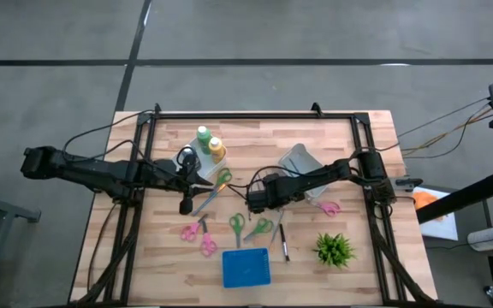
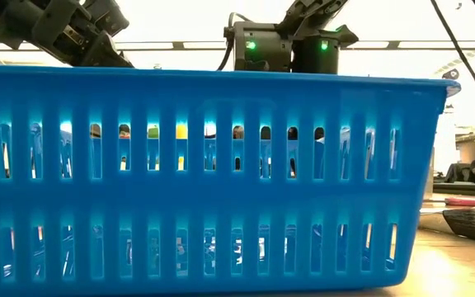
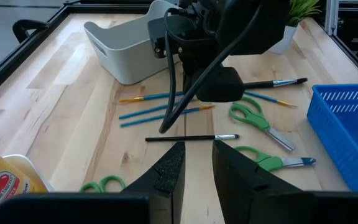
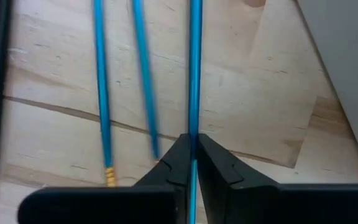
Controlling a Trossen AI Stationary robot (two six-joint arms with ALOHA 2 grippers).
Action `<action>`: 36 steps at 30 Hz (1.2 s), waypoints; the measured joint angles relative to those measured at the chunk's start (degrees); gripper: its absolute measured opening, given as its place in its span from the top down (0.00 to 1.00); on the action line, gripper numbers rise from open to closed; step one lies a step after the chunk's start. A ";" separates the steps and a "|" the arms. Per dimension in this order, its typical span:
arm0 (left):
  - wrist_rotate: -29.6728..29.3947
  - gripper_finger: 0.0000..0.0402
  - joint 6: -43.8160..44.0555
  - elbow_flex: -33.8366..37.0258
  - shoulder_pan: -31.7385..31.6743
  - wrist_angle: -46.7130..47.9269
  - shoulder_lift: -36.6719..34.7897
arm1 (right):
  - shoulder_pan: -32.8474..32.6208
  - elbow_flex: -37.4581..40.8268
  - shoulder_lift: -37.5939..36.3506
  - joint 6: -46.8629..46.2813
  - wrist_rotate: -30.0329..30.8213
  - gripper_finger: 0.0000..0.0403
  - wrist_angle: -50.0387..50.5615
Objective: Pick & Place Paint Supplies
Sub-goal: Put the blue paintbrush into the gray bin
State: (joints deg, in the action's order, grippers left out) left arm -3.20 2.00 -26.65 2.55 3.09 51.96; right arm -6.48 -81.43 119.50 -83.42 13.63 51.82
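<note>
In the right wrist view the right gripper (image 4: pixel 192 152) has its fingers pinched tight on one blue brush (image 4: pixel 195 68), low over the table (image 4: pixel 48 143). The grip is partway along the handle, probably so the thin stick lifts cleanly away from the two blue brushes (image 4: pixel 120 81) lying just beside it, centre-left of that frame. In the high view this arm reaches from the right edge toward the middle of the picture, wrist bent down. Past it, right of centre, sits the white bin (image 1: pixel 302 161), the likely drop place. The left gripper (image 3: pixel 194 165) hangs over the table with a narrow gap between its fingers and nothing in it, aimed at the black brush (image 3: pixel 191 137); that arm stretches in from the left edge. At upper centre stand the bottles (image 1: pixel 210 144); the blue basket (image 1: pixel 246 267) sits at lower centre.
</note>
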 joint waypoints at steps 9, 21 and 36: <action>0.00 0.79 -0.02 0.02 0.02 0.02 -0.02 | 0.00 0.04 0.06 -0.07 0.00 0.95 -0.18; 0.00 0.79 0.00 0.02 0.01 0.02 0.00 | 0.09 0.31 -1.37 1.34 -0.40 0.94 0.21; 0.00 0.79 0.00 0.02 0.00 0.26 0.00 | 0.30 -7.83 -3.18 14.10 1.89 0.94 8.99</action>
State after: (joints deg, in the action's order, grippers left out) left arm -3.20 2.00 -26.63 2.55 3.35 51.96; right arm -6.18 -89.26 116.33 -69.32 15.51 60.81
